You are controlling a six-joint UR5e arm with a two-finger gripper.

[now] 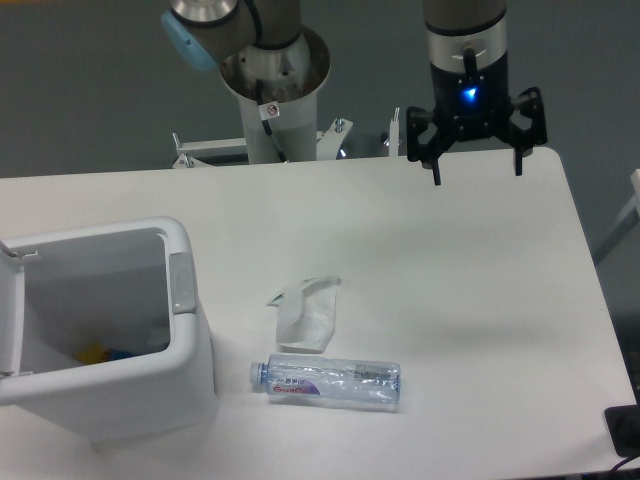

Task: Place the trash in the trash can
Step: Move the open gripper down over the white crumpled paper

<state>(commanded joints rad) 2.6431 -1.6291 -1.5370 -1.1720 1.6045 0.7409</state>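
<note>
A crumpled white paper tissue (305, 312) lies on the white table near its middle. Just in front of it lies a crushed clear plastic bottle (328, 383) with a red-purple label, on its side, cap pointing left. The white trash can (180, 300) stands at the front left with its lid swung open to the left; something yellow and blue shows at its bottom. My gripper (477, 178) hangs over the table's far right edge, well away from both items, its black fingers spread wide with nothing between them.
The arm's base column (272, 95) rises behind the table's far edge at centre. A dark object (624, 430) sits at the right border beyond the table's front corner.
</note>
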